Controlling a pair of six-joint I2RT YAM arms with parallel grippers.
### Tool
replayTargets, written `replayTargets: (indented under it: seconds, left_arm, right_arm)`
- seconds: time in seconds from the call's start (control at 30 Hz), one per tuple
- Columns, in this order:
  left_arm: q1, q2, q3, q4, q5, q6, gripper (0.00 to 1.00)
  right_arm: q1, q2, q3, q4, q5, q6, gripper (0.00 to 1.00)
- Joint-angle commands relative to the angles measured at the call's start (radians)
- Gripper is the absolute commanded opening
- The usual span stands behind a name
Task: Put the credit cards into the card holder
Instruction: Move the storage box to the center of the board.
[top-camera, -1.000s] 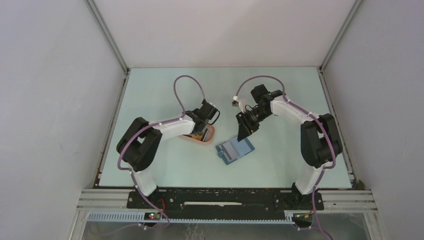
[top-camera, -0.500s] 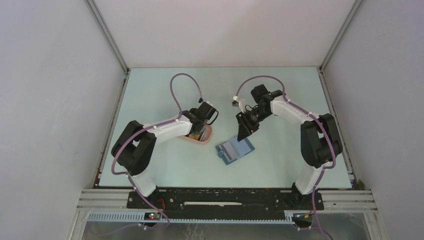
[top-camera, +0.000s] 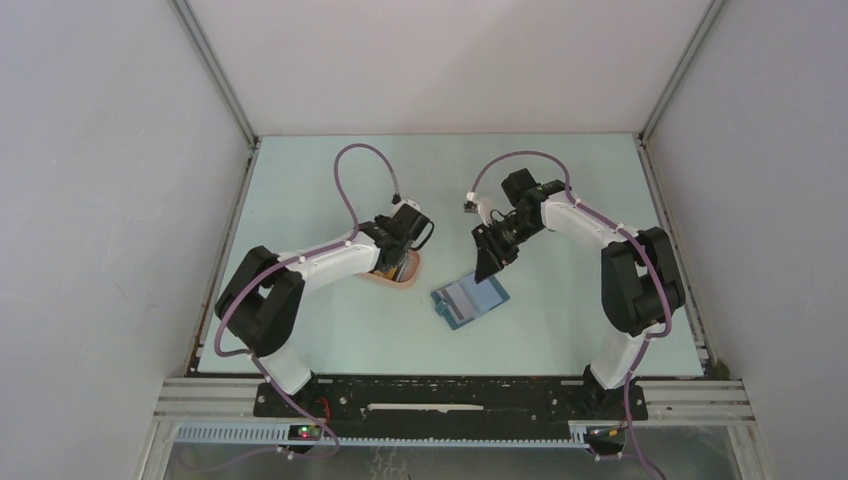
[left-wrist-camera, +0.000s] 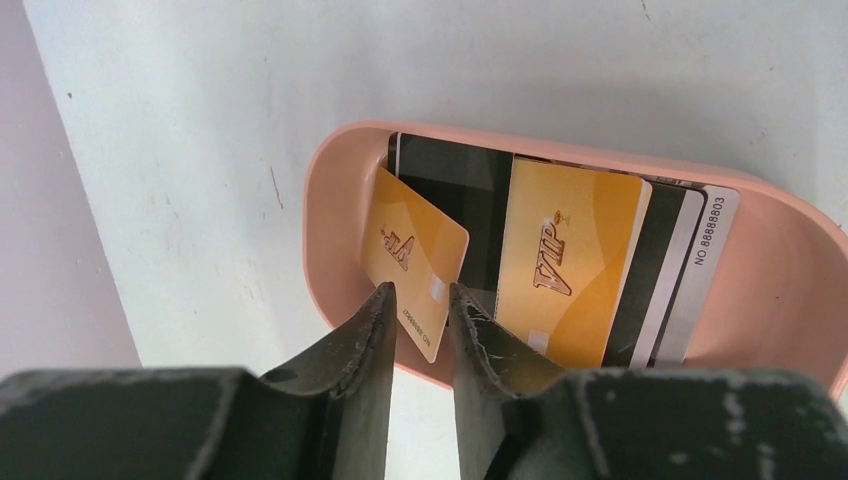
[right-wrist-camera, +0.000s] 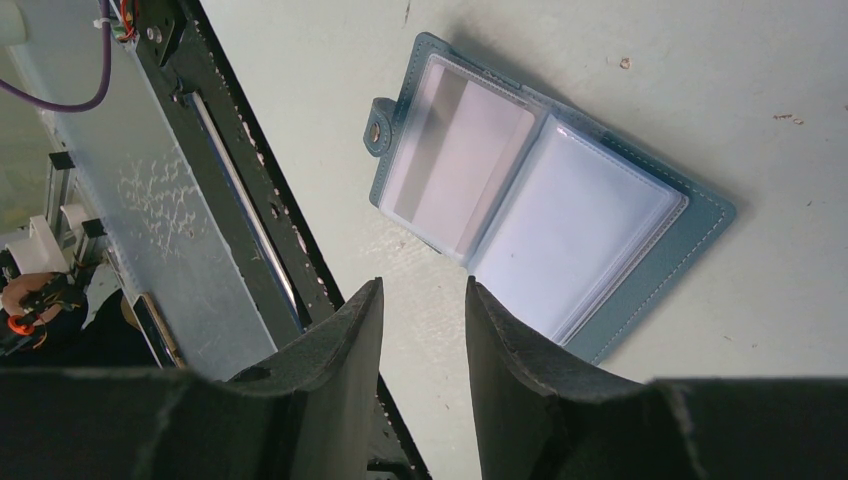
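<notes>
1. Left gripper (left-wrist-camera: 418, 292) is down over the pink tray (left-wrist-camera: 322, 205), nose aimed at one rounded end of it.
2. Its fingers (left-wrist-camera: 372, 320) stand a narrow gap apart, and a tilted yellow card (left-wrist-camera: 408, 235) runs its lower end right into that gap. Pinched or just sitting between them? Can't tell from here.
3. The rest of the cards lie flat in the tray. There's a black card (left-wrist-camera: 455, 185) at the bottom and a gold VIP card (left-wrist-camera: 568, 255) on top of it. A whitish card (left-wrist-camera: 712, 235) with a printed number peeks out at the far side.
4. Over to the holder (right-wrist-camera: 600, 225): it lies open, flat on the table (top-camera: 560, 180), between the two arms. It's near the tray but apart from it, on the right arm's side.
5. One clear pocket (right-wrist-camera: 455, 160) shows something pale with a grey band across it; the other pocket looks plain.
6. Right gripper (right-wrist-camera: 423, 285) hangs just by the holder's edge. Its fingers are a little apart with nothing between them, and they aren't touching the holder.
</notes>
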Motion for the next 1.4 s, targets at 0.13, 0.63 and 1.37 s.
replayTargets:
  seconds: [0.13, 0.63, 1.37]
  left_arm:
    - [0.0, -0.032, -0.027, -0.009, -0.08, -0.023, 0.26]
    - [0.001, -0.008, -0.035, -0.003, -0.144, -0.026, 0.22]
    - [0.009, 0.002, -0.069, 0.041, -0.203, 0.021, 0.18]
  right_arm:
    - [-0.002, -0.011, 0.022, -0.008, -0.027, -0.019, 0.44]
    - [-0.001, -0.013, 0.022, -0.01, -0.029, -0.019, 0.44]
    - [-0.002, -0.014, 0.022, -0.013, -0.033, -0.022, 0.44]
